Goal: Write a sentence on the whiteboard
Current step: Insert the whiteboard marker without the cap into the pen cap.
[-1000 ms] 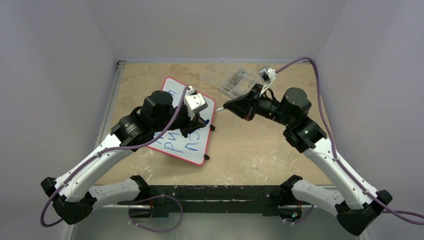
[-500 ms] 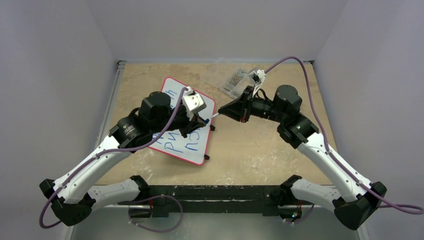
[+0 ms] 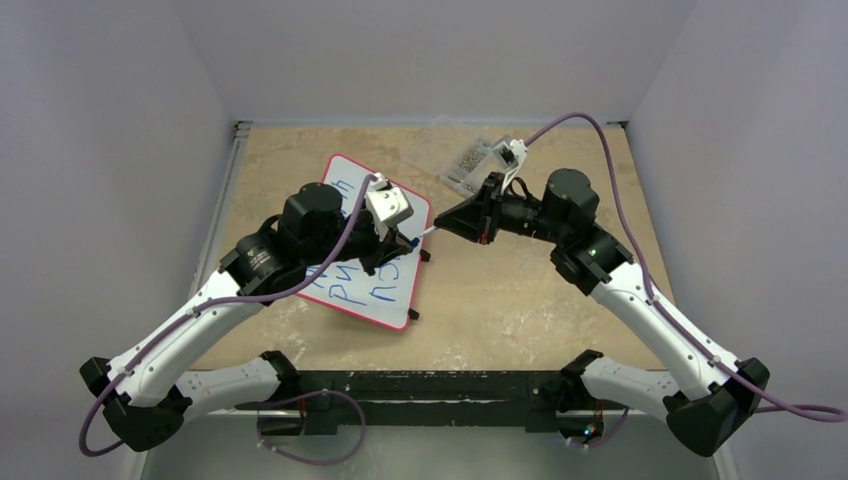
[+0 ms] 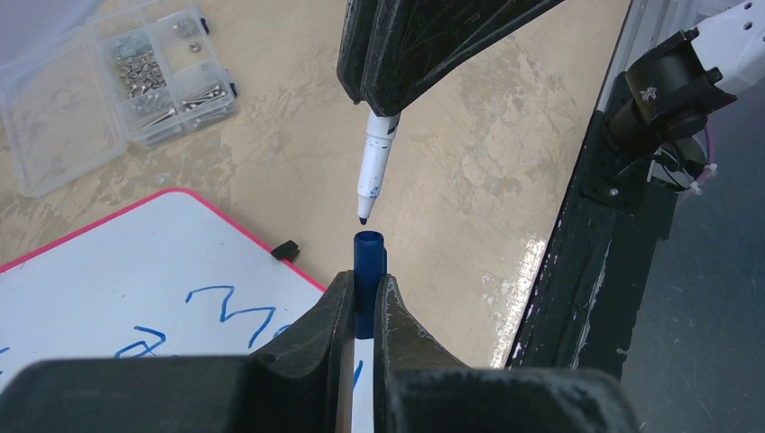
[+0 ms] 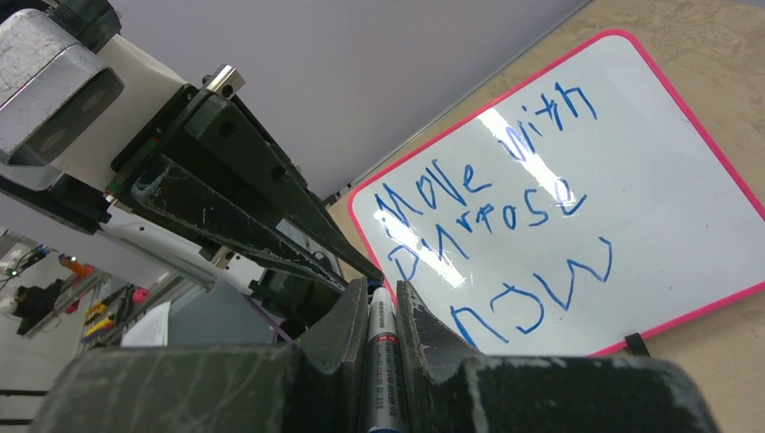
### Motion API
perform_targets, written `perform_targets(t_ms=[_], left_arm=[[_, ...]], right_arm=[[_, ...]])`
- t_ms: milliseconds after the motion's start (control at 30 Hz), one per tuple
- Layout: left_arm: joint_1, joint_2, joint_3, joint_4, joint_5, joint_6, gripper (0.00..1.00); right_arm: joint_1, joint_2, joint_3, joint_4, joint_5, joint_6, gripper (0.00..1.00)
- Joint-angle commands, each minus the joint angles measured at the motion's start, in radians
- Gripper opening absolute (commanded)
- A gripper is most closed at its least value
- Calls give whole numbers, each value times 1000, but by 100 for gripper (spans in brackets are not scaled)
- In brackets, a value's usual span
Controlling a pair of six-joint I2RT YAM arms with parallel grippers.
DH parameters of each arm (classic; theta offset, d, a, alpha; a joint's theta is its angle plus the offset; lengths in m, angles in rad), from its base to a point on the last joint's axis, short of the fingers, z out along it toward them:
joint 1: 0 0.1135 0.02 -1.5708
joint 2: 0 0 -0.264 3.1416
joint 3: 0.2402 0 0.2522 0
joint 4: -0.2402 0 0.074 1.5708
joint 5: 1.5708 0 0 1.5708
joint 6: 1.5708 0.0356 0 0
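Marker (image 4: 373,162) just off cap's mouth

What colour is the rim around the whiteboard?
The rim of the whiteboard is pinkish red, clearest in the right wrist view.

Overall: from the top camera I see even, fairly bright, diffuse light coming from overhead.
Shadows: soft and faint on the table (image 3: 500,290), gathered under both arms.
Glare: in my right wrist view, white streaks cross the whiteboard (image 5: 649,207) toward 1 o'clock, washing out parts of the sentence (image 5: 487,212). In my left wrist view, a pale sheen sits on the tabletop at 4 o'clock.
Focus: the left gripper (image 4: 365,281) blurs at 6 o'clock, while the marker (image 4: 374,171) and marker cap (image 4: 368,257) stay crisp. The right gripper (image 5: 381,289) is likewise soft at 6 o'clock.
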Motion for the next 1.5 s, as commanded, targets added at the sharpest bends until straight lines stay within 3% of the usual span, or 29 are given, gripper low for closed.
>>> perform_targets(t_ms=[0,1467], left_arm=[[6,-1,-1,45,21,13,0],[6,17,0,46,6,13,0]], right_arm=[[-2,-2,-4,34,-31,7,0],[-2,-8,54,-37,30,-37,0]])
